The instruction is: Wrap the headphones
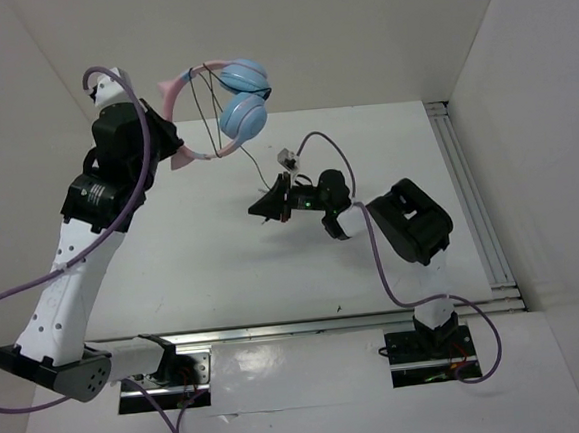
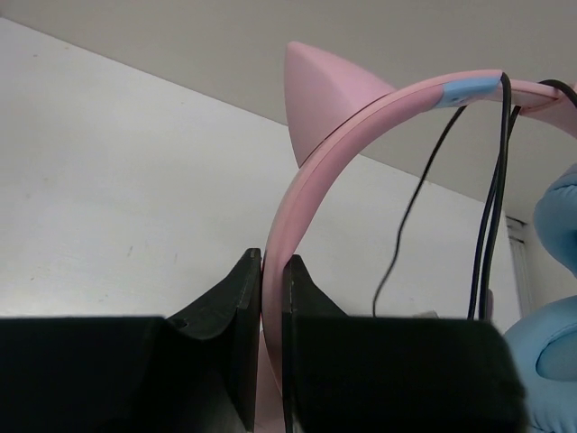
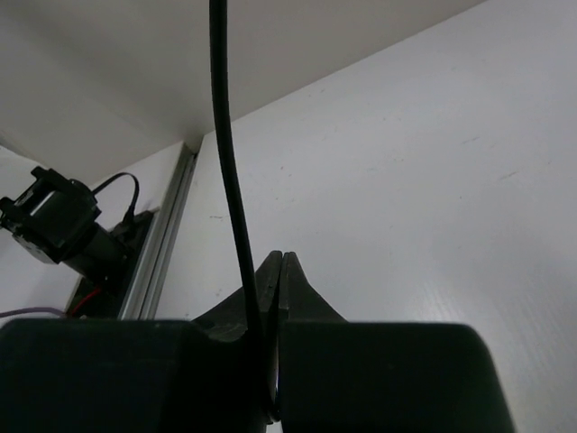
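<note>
Headphones [image 1: 244,115] hang aloft, headband [image 2: 361,126] pinched by raised left pincer [image 2: 272,275]; low right pincer [image 3: 278,271] pinches cord [image 3: 225,144].

Headphones [image 2: 379,113] smooth plastic, fingers [image 2: 225,311] matt blk.

left arm [image 1: 71,244] stands tall and leans back, the left pincer [image 2: 270,271] held high, jaws clamped on the headphones [image 1: 243,100] at the band. right arm [image 1: 415,222] folds low, right pincer [image 3: 279,266] pointing left, jaws pinched on the cord [image 3: 230,180].
</note>
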Action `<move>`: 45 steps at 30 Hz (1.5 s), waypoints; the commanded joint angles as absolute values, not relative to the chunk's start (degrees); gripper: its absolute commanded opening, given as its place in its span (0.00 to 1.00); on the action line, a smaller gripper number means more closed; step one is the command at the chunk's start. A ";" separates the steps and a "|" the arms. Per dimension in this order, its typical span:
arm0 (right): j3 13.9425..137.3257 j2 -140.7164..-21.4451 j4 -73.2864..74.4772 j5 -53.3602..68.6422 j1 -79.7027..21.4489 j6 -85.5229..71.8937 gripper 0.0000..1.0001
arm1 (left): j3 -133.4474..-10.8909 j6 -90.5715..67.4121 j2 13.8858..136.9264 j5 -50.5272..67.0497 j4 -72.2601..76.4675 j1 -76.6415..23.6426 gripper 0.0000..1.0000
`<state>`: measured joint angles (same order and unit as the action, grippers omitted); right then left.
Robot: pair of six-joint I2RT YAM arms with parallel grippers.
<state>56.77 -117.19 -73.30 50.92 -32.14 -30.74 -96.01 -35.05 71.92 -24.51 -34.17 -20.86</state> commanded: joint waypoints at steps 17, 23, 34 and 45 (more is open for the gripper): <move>51.33 -93.96 -46.95 37.19 -47.72 -4.58 0.00 | -83.33 -44.21 74.18 -44.12 -25.22 -21.27 0.00; 50.80 -87.37 -40.61 35.95 -50.45 -2.99 0.00 | -82.09 -44.21 78.39 -48.16 -25.84 -20.74 0.00; 55.46 -80.69 -25.68 29.64 -53.70 3.86 0.00 | -84.38 -50.89 84.20 -56.51 -37.79 -25.48 0.00; 62.83 -77.96 -8.98 23.65 -53.70 17.64 0.00 | -67.16 -45.90 72.61 -55.72 -30.88 -32.16 0.00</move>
